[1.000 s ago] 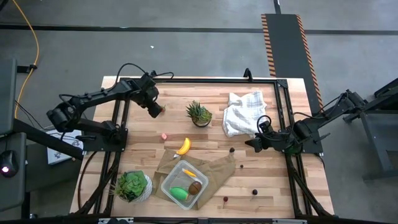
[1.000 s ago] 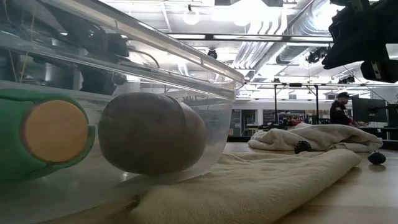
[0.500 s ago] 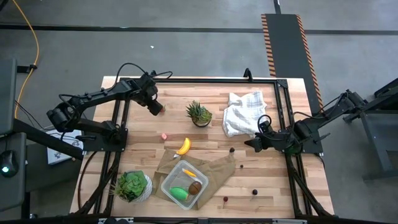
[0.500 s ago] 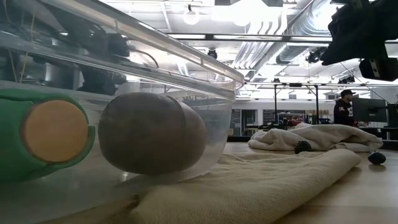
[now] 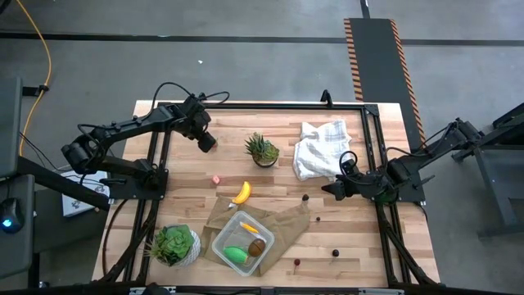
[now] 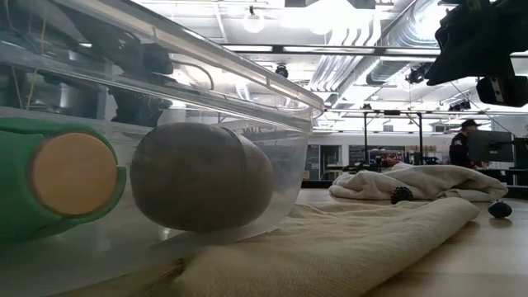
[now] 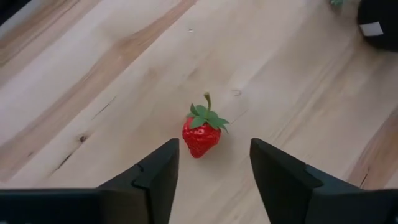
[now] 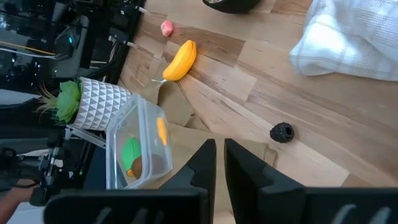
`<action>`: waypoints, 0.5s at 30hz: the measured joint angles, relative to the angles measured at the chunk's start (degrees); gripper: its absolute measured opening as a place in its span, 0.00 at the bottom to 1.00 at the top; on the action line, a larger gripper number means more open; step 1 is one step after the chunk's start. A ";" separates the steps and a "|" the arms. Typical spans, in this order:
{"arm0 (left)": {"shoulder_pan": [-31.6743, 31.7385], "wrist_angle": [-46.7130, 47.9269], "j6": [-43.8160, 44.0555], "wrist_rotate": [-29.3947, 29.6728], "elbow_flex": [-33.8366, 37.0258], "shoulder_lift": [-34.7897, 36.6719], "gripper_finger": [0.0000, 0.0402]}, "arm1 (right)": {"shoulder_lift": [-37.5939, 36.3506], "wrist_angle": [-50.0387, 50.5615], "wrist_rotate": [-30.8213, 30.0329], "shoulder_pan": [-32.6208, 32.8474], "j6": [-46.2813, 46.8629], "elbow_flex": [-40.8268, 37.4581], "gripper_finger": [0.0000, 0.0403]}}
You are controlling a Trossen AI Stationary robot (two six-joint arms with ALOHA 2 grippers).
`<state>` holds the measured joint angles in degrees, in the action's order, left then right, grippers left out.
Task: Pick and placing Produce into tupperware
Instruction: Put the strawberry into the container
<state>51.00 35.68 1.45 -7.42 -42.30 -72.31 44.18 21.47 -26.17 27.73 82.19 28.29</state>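
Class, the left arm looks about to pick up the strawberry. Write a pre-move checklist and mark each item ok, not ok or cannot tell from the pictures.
1. Left gripper open: ok, fingers spread.
2. Strawberry lined up with the gap: ok, it lies just ahead between the fingers.
3. Fingers low enough to close on it: cannot tell.
4. Table around the strawberry free of other things: ok.
5. Tupperware has room: ok, it holds a green piece, a brown kiwi and an orange piece, with space left.
6. Right gripper out of the way: ok, near the white cloth.
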 joint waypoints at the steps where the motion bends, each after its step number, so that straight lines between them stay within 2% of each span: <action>1: -0.01 0.01 -1.02 0.00 0.00 0.00 0.49 | 0.00 0.01 0.09 0.01 0.04 0.00 0.05; 8: -0.02 0.46 -9.00 -1.06 -0.02 -2.54 0.57 | 0.00 -0.63 0.09 0.02 0.05 0.00 0.05; 15: -0.02 -0.09 -13.15 -2.50 -0.02 -5.76 0.54 | 0.00 -1.87 0.07 0.02 0.07 0.00 0.05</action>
<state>50.99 35.59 -11.70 -9.92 -42.33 -78.08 44.18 19.60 -26.11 27.74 82.26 28.29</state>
